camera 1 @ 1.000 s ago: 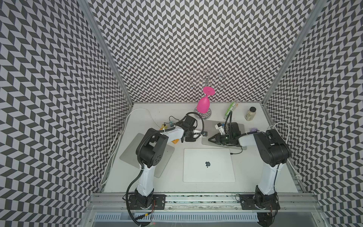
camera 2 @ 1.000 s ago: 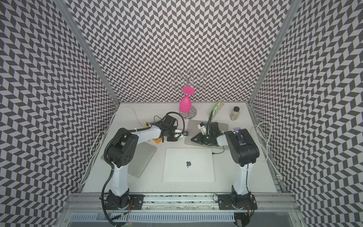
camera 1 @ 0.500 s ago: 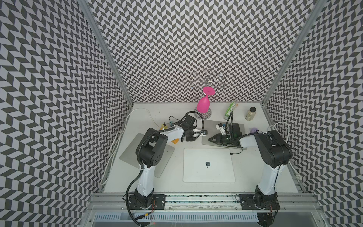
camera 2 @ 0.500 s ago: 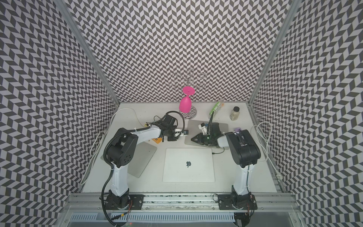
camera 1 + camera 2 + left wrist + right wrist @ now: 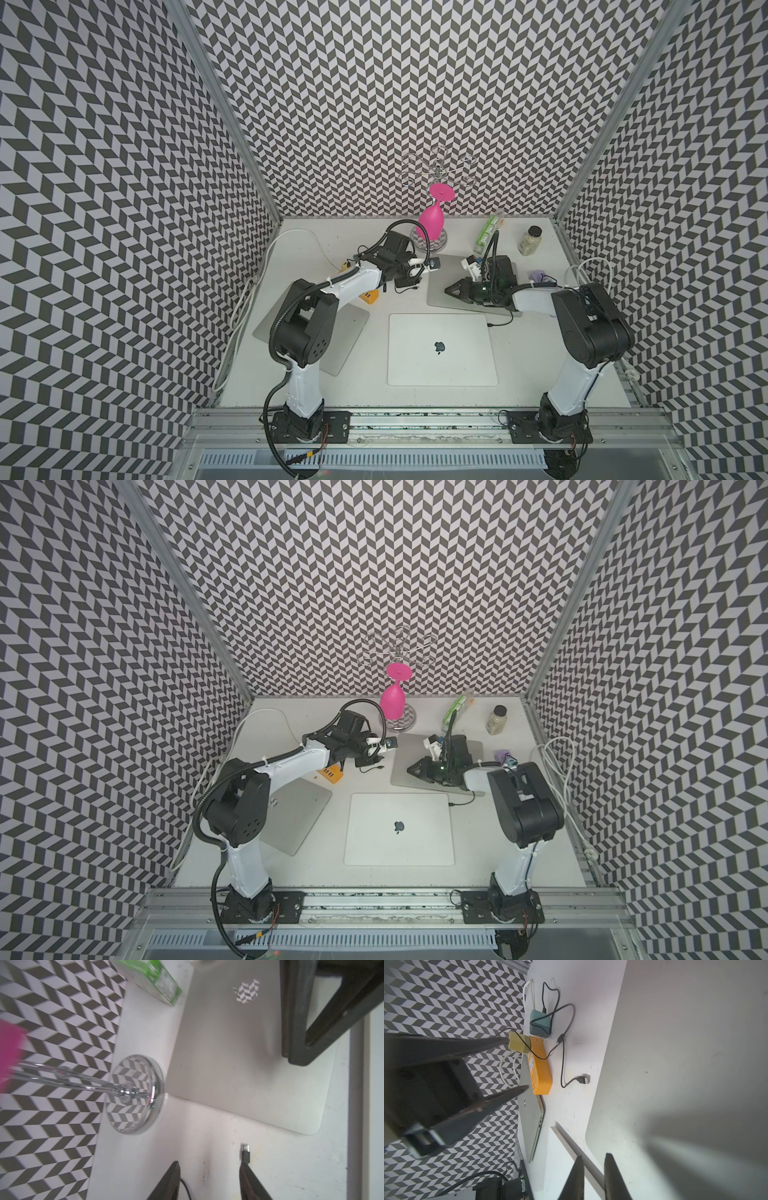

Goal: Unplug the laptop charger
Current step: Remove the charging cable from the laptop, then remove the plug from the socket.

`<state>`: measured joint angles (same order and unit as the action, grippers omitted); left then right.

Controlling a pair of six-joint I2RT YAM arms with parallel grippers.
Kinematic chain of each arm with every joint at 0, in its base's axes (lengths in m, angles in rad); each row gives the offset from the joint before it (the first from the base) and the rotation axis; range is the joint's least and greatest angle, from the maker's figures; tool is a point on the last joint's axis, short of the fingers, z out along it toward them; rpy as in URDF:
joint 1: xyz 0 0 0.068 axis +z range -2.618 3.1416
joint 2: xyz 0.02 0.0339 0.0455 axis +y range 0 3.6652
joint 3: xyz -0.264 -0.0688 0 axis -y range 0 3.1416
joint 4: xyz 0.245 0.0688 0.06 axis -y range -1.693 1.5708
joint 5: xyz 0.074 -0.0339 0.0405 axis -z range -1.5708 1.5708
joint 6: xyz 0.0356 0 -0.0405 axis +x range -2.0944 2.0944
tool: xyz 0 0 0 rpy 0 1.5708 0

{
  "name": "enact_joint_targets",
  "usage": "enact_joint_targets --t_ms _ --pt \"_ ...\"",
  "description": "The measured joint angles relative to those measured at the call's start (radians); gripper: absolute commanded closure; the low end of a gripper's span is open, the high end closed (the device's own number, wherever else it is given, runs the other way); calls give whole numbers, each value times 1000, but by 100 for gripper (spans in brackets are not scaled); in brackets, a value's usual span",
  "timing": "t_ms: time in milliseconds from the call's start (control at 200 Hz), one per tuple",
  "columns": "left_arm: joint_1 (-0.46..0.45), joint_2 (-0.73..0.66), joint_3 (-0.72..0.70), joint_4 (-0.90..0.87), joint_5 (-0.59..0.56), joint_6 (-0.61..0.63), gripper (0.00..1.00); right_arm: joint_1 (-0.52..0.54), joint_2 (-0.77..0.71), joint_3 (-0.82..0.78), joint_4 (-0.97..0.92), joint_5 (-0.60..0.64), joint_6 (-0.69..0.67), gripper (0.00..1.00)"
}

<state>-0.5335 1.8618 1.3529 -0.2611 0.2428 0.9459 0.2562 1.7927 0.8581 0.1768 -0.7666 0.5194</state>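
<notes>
White table (image 5: pixel 207 1126): left gripper (image 5: pixel 208 1164) sits half-open, charger plug (image 5: pixel 245 1152) lying loose right by it; right gripper (image 5: pixel 593 1156) barely parted above the grey laptop (image 5: pixel 675 1064), holding nothing.

left fingers (image 5: pixel 170 1180): spread apart from closed | right fingers (image 5: pixel 576 1176): parted slightly from closed

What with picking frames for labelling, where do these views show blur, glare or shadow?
Left wrist view: the pink glass is smeared at the edge, the chrome stand base mirrors the wall with a bright glint. Right wrist view: a broad soft shadow lies on the laptop lid; the orange box is sharp. Both top views: evenly lit, crisp.
</notes>
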Motion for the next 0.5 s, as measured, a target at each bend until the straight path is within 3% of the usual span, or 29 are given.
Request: enact_joint_targets --t_ms 160,501 --pt "45 -132 -45 61 19 -140 52 42 -92 4 -48 118 -58 79" --pt "211 -332 -136 106 -29 -611 58 316 -231 40 -43 404 -207 76"
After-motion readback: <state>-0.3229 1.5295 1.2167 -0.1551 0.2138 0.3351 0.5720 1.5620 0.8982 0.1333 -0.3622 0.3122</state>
